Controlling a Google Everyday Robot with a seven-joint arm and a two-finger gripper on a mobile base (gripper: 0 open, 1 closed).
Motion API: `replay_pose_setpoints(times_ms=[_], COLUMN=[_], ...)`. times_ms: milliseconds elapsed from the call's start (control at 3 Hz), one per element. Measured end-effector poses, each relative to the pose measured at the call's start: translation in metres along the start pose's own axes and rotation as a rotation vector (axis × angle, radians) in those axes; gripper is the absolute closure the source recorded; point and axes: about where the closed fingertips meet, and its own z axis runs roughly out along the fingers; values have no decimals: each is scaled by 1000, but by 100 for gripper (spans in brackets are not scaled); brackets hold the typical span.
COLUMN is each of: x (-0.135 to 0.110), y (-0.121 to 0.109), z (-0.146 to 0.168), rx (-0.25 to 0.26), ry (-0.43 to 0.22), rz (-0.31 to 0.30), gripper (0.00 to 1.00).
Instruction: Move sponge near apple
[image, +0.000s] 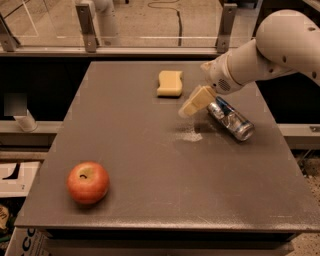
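Note:
The pale yellow sponge (170, 82) lies flat on the dark table (150, 160) near its far middle. The red-orange apple (88, 182) sits near the front left corner. My gripper (191, 105), with cream-yellow fingers, hangs above the table just right of and in front of the sponge, apart from it. It holds nothing that I can see. The white arm reaches in from the upper right.
A silver-and-blue drink can (231, 119) lies on its side right of the gripper. A pale smudge (189, 136) marks the table below the gripper. A glass barrier with metal posts (88, 25) runs behind the table. A white bottle (24, 120) stands left of the table.

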Motion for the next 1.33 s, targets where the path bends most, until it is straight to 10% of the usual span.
replay_pose_setpoints(times_ms=[1333], x=[-35], y=[-46], z=[66], rx=[80], ry=[-97], rz=[-10], gripper=[0])
